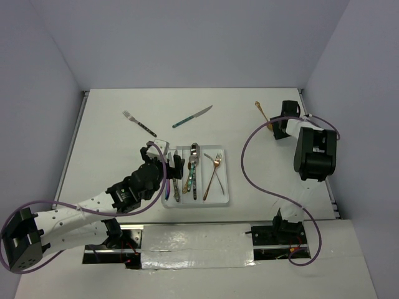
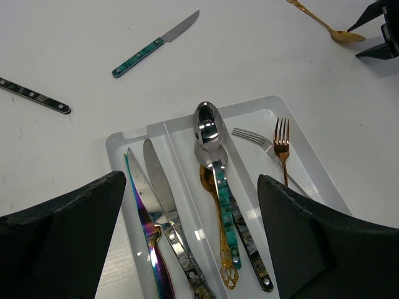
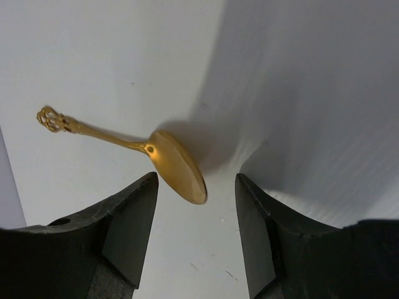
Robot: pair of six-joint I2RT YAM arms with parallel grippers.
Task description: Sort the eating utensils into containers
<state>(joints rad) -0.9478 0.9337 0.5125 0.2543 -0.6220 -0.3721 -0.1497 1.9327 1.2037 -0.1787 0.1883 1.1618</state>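
The white tray [image 1: 227, 187] has three long compartments. In the left wrist view [image 2: 115, 138] the left one holds an iridescent knife [image 2: 148, 221] and two silver knives [image 2: 157, 180]. The middle one holds a teal-handled spoon [image 2: 209, 124], a gold spoon [image 2: 227, 265] and a dark-handled one. The right one holds a silver fork [image 2: 251, 136] and a copper fork [image 2: 282, 140]. My left gripper [image 1: 168, 163] [image 2: 192, 180] is open and empty above the tray's left half. My right gripper [image 1: 273, 127] [image 3: 196, 180] is open around the bowl tip of a loose gold spoon [image 1: 262, 112] [image 3: 176, 165].
A dark-handled fork [image 1: 138, 123] lies on the table behind the tray at the left; only its handle [image 2: 34, 96] shows in the left wrist view. A teal-handled knife [image 1: 192, 116] [image 2: 156, 45] lies behind the tray. Walls close the table at the back and sides.
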